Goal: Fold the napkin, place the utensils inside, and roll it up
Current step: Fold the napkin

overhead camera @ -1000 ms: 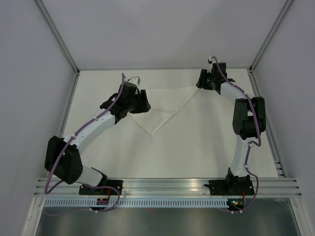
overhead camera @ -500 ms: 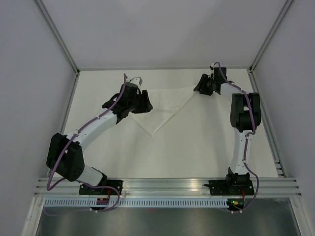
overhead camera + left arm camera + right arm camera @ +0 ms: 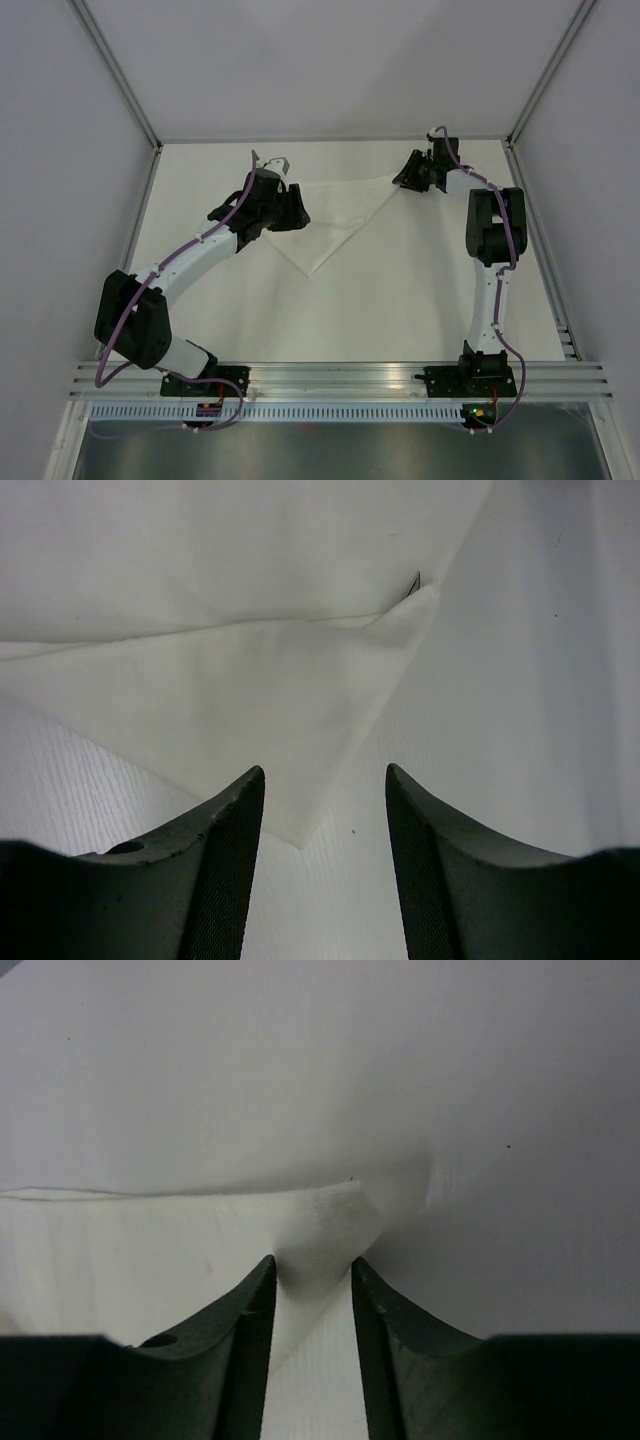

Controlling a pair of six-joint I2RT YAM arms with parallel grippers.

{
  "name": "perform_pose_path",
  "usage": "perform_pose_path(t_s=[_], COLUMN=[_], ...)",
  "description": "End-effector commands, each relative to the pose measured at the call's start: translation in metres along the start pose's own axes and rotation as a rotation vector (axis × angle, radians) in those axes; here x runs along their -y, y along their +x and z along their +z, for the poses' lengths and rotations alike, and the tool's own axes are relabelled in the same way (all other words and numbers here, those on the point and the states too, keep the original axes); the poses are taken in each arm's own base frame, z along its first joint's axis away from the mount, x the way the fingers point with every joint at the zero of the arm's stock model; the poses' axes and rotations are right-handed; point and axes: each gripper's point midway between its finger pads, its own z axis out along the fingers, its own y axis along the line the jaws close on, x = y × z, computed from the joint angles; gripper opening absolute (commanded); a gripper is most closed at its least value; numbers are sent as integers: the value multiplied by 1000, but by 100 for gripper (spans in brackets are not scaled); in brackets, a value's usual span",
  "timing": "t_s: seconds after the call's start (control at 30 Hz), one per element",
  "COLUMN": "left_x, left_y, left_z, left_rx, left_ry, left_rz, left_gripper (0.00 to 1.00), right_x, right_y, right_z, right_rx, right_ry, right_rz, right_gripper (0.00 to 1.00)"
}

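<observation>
Napkin [image 3: 335, 215] cloth lies folded into a triangle on the far half of the white table [image 3: 400, 300]. Its long straight edge runs across the far side and its point aims toward the arm bases. In the left wrist view the napkin [image 3: 250, 680] shows two layers, with a crease line running across it and a near corner ending between the dark fingers.

The left gripper [image 3: 288, 208] hangs over the triangle's left corner. Its jaws stand well apart [image 3: 322, 780] with nothing between them but the cloth's corner and bare tabletop below.

The right gripper [image 3: 408, 178] sits at the triangle's right corner. In the right wrist view its narrow-set fingers [image 3: 312, 1265] are closing on that corner of the napkin [image 3: 150, 1250], which puckers into a small raised bunch touching both fingertips.
</observation>
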Motion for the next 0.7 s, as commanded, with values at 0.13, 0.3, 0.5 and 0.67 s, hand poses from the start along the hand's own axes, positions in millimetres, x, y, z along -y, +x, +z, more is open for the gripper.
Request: perform_pose_path(t_s=[0.13,0.3,0.5,0.67], left_x=[4,3,5,1], left_y=[1,1,-1,4], left_z=[4,4,1,0], left_rx=[7,7,12,12], left_ry=[18,18,25,12], left_rz=[-7,-9,-12,-27], left_gripper=[57,57,57,56], right_x=[0,-12,-42,-75], right_y=[1,-15,-32,-30], right_z=[6,-3,-23,-42], right_rx=[22,88,162,208], right_ry=[-19,-60,-115,-151], right_rz=[33,-23,-156,-291], right_gripper=[27,11,6,5])
